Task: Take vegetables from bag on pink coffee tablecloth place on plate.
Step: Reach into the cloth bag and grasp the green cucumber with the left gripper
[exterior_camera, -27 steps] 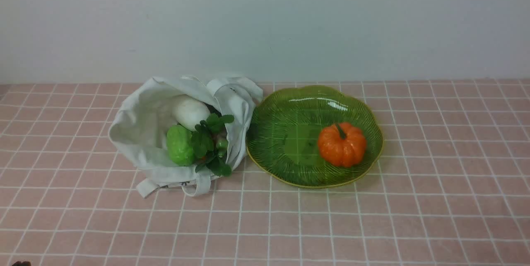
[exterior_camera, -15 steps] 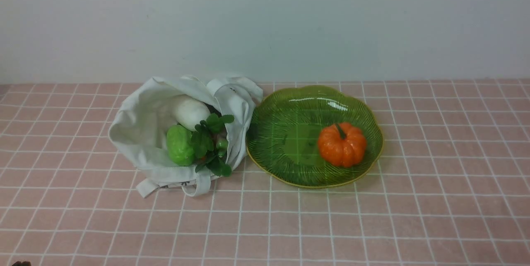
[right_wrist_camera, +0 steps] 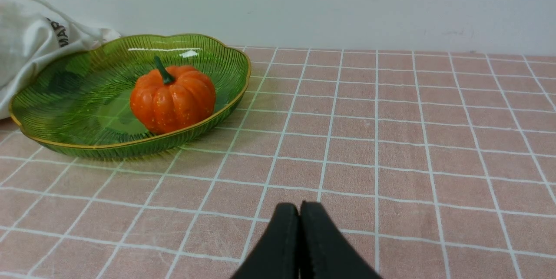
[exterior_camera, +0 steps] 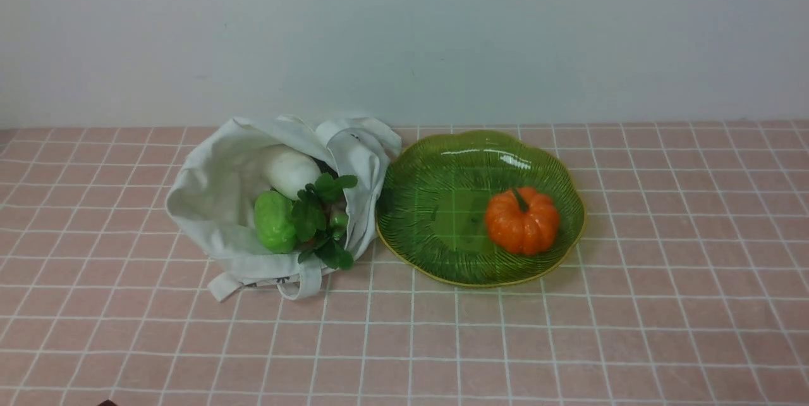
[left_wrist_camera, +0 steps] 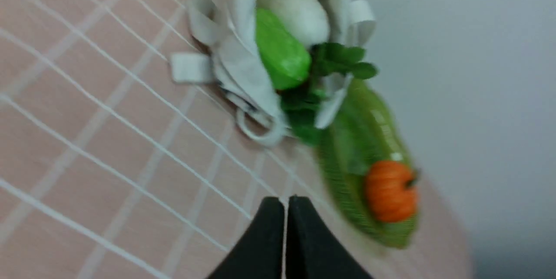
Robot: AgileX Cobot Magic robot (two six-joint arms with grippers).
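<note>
The left hand has crept inward along the near edge since the earlier frame: a dark tip of it, which sat right in the near left corner, now pokes in a little farther to the right. It's clenched, fingers together, with nothing between them. The right hand is closed up too, and empty, its tips over the pale pink tablecloth with the thin white grid.

Farther out, toward the left, the off-white cloth bag lies on the tablecloth with its mouth gaping. Inside I can see the white radish and, nearer me, the bumpy green cucumber. Dark green leaves spread over the bag's rim; a bit of orange peeks out beneath them, probably the carrot, though the leaves cover most of it.

Just beside the bag, to its right, is the green glass plate, holding only the orange pumpkin with its green stem. Behind everything rises a pale wall.
</note>
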